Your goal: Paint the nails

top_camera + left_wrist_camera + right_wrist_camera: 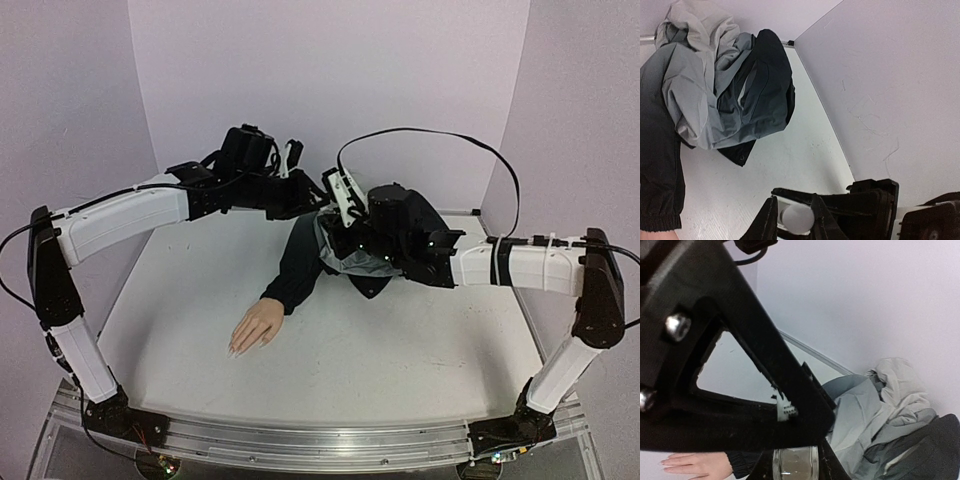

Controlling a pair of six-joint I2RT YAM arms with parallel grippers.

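The flesh-coloured mannequin hand (256, 327) lies palm down on the white table, its dark sleeve (298, 262) running back towards the arms. Its pale nails (233, 349) point to the near left and are tiny here. The hand also shows in the right wrist view (692, 464), fingertips to the left. My left gripper (794, 214) is shut on a round white cap (798, 218). My right gripper (795, 464) is shut on a small clear bottle (795, 466). Both grippers meet above the sleeve's far end (322, 212), well behind the hand.
A crumpled grey and dark jacket (715, 85) lies bunched at the sleeve's far end, also in the right wrist view (890, 410). Lilac walls (330, 90) close the back and both sides. Bare white tabletop (390, 360) lies near and to the right of the hand.
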